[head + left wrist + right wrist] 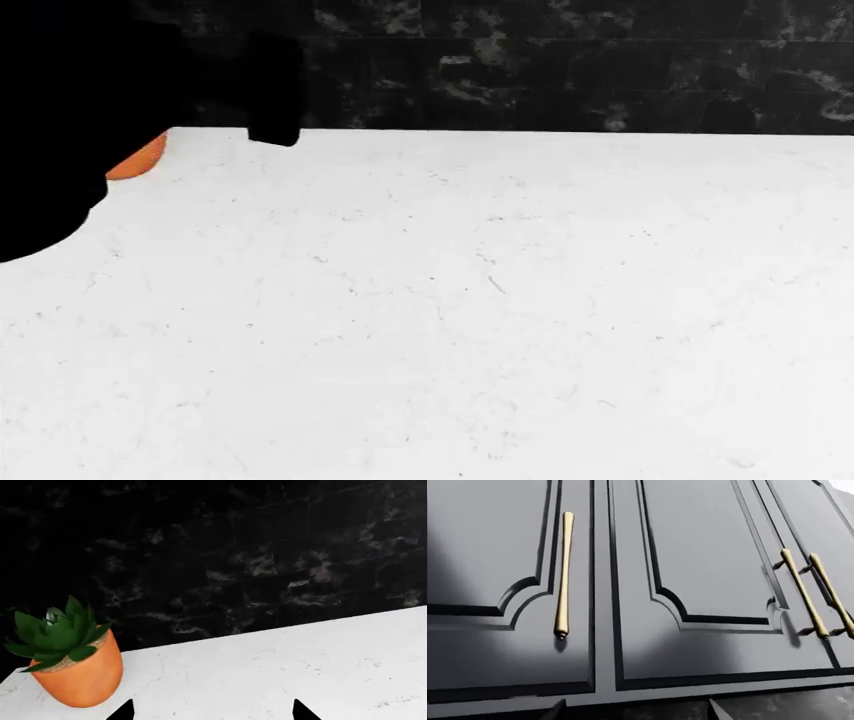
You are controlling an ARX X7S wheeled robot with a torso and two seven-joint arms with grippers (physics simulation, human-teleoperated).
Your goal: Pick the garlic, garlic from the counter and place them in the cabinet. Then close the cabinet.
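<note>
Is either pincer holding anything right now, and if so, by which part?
Nothing is held. The left pincer shows spread tips over bare counter near the plant pot; the right pincer is spread and bare before closed cabinet doors. No garlic is visible.

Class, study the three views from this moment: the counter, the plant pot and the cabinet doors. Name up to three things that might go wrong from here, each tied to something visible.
1. No garlic shows on the counter in any view, so the robot may reach blind.
2. The left hand hovers near the orange plant pot; a sweep could tip it.
3. The cabinet doors look shut, brass handles untouched, so placing may fail.
</note>
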